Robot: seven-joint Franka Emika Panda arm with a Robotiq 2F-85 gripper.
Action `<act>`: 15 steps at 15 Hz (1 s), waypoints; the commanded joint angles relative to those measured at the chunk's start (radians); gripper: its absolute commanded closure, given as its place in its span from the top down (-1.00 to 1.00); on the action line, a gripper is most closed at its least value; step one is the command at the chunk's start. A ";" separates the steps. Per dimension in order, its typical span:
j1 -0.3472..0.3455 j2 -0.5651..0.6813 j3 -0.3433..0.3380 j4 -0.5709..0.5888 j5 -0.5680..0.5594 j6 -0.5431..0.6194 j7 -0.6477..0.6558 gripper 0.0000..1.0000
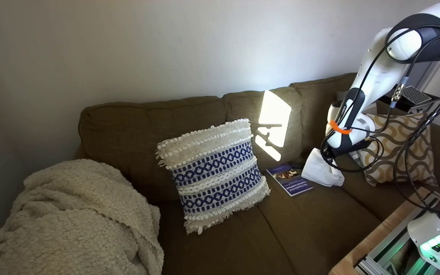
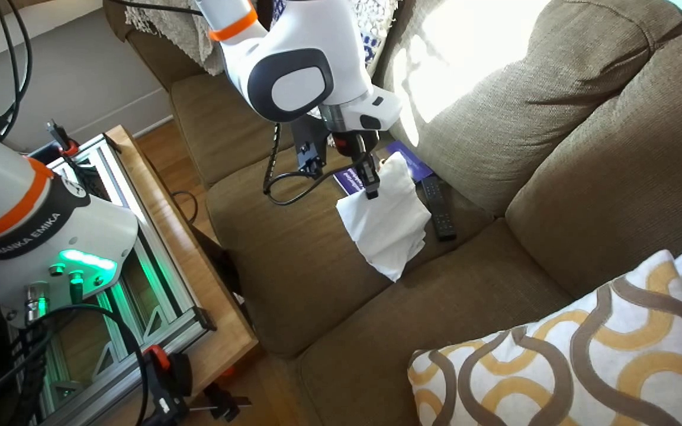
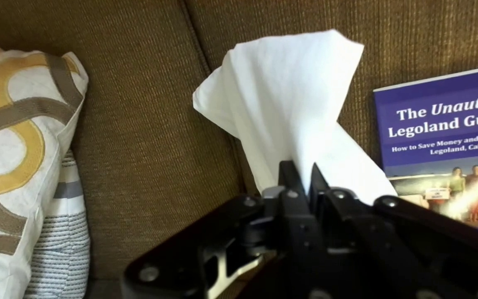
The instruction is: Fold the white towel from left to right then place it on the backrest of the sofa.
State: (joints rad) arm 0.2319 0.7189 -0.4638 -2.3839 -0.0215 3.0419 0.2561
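One white towel (image 2: 391,225), one book (image 1: 289,179), one remote (image 2: 439,210) and two pillows are counted on the seat (image 2: 270,254) of the olive-brown sofa (image 1: 266,240): a fringed pillow (image 1: 216,179) and a curve-patterned pillow (image 2: 554,367), by which one striped fabric item (image 3: 64,245) is partly covered. One blanket (image 1: 78,225) is heaped at the seat's end edge.

A single arm (image 1: 386,72) is in view, its base (image 2: 95,225) stood over a wooden table (image 2: 156,195) near the seat's front edge. The arm is stretched across the seat, and the gripper (image 3: 302,176) is pointed downward. A fold of the towel is pinched between its fingertips, the cloth being raised there.

The towel is situated nearer the seat's back edge than its front edge, between the book and the curve-patterned pillow; whether the book is touched cannot be told. The remote is seen just beside the towel, toward the back edge.

The towel is thin, creased and irregular in outline. The sofa is covered in coarse woven fabric, and its padded backrest (image 1: 147,130) is partly sunlit. The blanket's pile is thick and pebbly; the fringed pillow is tufted.
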 commanded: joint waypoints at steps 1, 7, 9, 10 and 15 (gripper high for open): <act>-0.010 -0.065 -0.016 -0.035 0.005 0.039 -0.027 -0.96; -0.060 -0.238 -0.032 -0.086 0.000 0.023 -0.070 -0.96; -0.069 -0.304 -0.038 -0.100 0.003 -0.001 -0.067 -0.96; -0.077 -0.334 -0.040 -0.099 0.006 -0.021 -0.061 -0.96; -0.123 -0.495 -0.031 -0.065 -0.002 -0.169 -0.009 -0.96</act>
State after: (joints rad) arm 0.1566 0.3522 -0.5170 -2.4424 -0.0199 2.9807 0.2222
